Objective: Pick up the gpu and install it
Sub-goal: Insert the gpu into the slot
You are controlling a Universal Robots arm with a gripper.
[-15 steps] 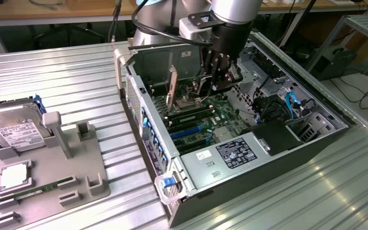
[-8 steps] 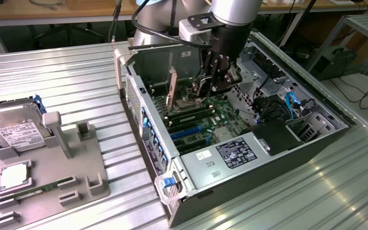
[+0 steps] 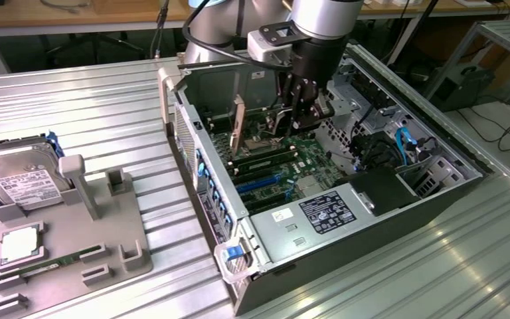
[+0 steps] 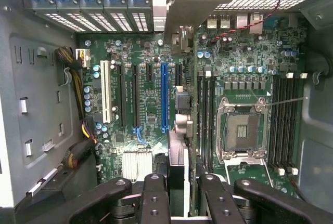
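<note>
The end effector (image 4: 177, 193), nearest the wrist camera, clamps the gpu (image 4: 177, 169) edge-on above the motherboard (image 4: 151, 104).

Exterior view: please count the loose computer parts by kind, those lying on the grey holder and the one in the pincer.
On the grey holder:
hard drive: 1
memory stick: 1
square silver chip: 1
In the pincer, over the open case:
gpu: 1
Total: 4
</note>
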